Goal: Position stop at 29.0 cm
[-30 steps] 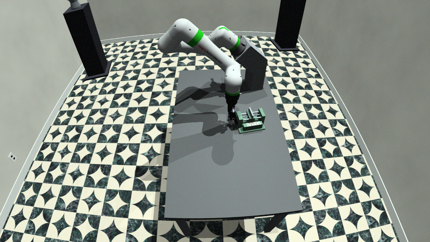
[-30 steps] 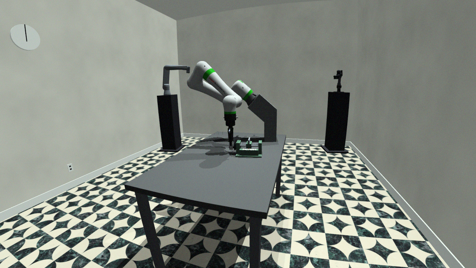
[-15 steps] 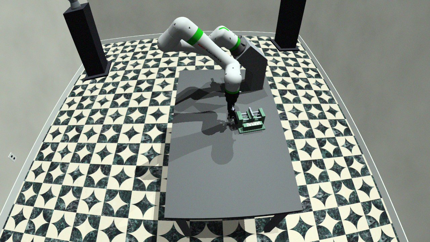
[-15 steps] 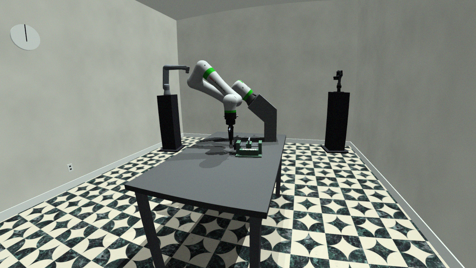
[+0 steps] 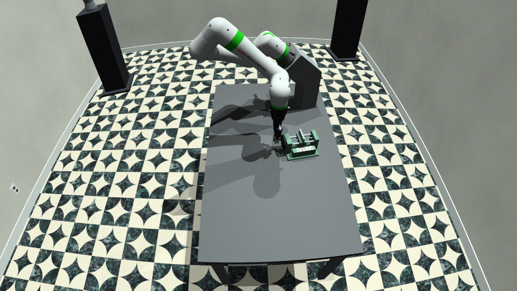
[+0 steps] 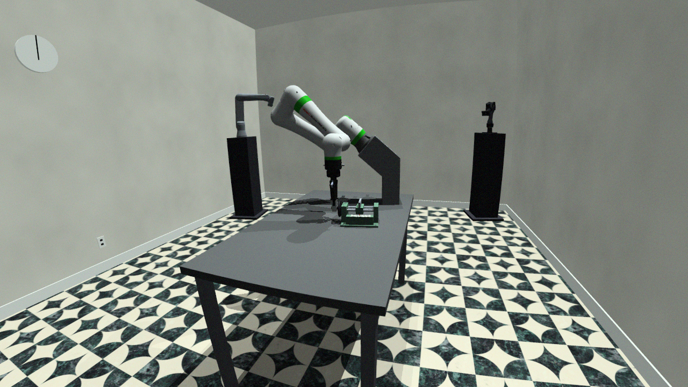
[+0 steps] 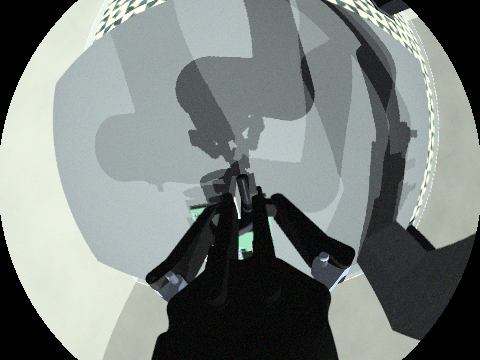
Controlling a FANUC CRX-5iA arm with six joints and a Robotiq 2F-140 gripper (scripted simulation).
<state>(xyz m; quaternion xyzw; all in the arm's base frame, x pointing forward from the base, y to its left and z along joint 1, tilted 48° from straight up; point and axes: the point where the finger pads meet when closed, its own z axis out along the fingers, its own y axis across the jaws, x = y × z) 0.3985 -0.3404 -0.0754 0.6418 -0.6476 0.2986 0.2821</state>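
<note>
Stop: upright plate on the rails of a green fixture, between its two end blocks; scale reading too small to tell. Handwheel: black, mounted at the fixture's end nearest the tool. Gripper: black, two-fingered, pointing down, nearly closed, gripping the handwheel's dark cylindrical handle between its fingertips. Arm: white with green bands, folded above, carried on a grey angled pedestal. Table: flat, grey, bearing fixture and pedestal, crossed by overlapping arm shadows. Floor: cream and dark green, star-patterned tile. Walls: plain, pale grey, with one outlet. Two black pillars flank the table, well apart from it. Exterior view only: a round clock, and a small black device atop the right-hand pillar. Wrist view only: the handle clearly seen between the fingers; there the stop cannot be made out. Top view: the white scale strip on the fixture's front, seen more fully than in the exterior view.
</note>
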